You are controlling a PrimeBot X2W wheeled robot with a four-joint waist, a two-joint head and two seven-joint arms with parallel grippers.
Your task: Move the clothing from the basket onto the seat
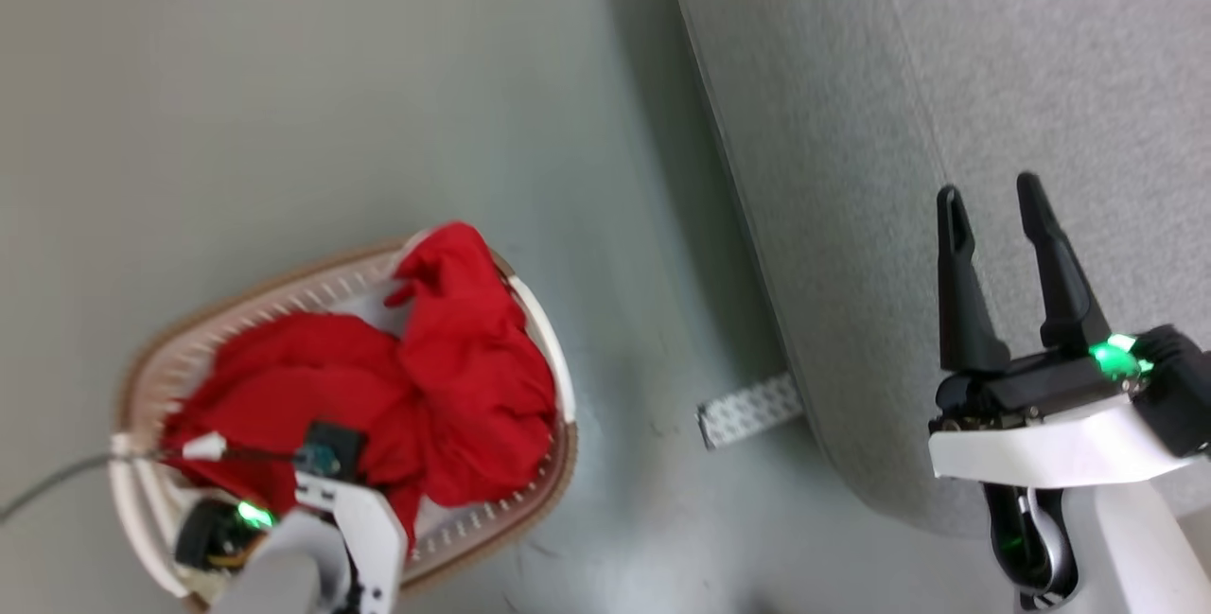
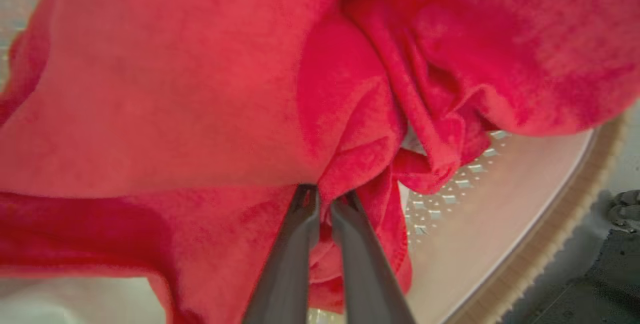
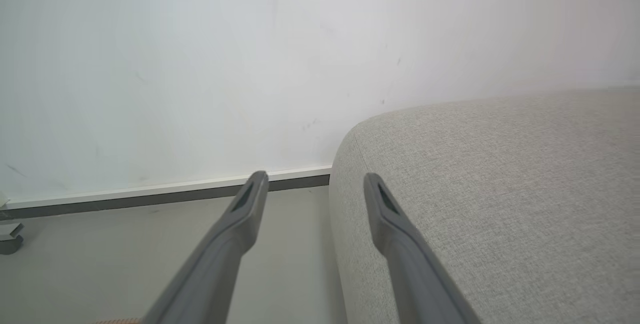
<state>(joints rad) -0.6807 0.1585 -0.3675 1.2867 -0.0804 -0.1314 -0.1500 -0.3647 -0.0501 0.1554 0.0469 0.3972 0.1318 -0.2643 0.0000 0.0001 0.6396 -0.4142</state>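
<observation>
Down on the pale grey floor [image 1: 331, 75], close beside the base of the large light grey upholstered sofa seat [image 1: 946, 75], stands the small oval white plastic basket with its rows of holes and brown rim [image 1: 553, 349]. All the bright red soft fabric clothing [image 1: 445, 377] that can be seen lies heaped inside it, one fold rising above the rim on the side farthest from the robot. None of the red fabric lies on the seat, whose visible cushion surface is bare, so as far as the pictures show the transfer has not yet delivered anything.

The left jaws are pressed together on a bunched fold of the clothing [image 2: 150, 89]: the left wrist view shows the two dark fingers [image 2: 290, 254] nearly touching, with red cloth pinched between their tips, just above the basket's perforated inner wall [image 2: 450, 184]. I judge the grasp to be made and the lift not begun, since the cloth sits low in the basket.

The right jaws stand wide apart and grip nothing, their fingers [image 1: 960, 292] poised over the seat's front edge; the right wrist view looks along them past the seat's rounded corner [image 3: 500, 189] to a white wall [image 3: 200, 64].

What is left, by my reading: raise the pinched garment clear of the rim, carry it across the strip of floor to the seat, release it, then return for whatever remains. How many garments make up the heap I cannot tell.
</observation>
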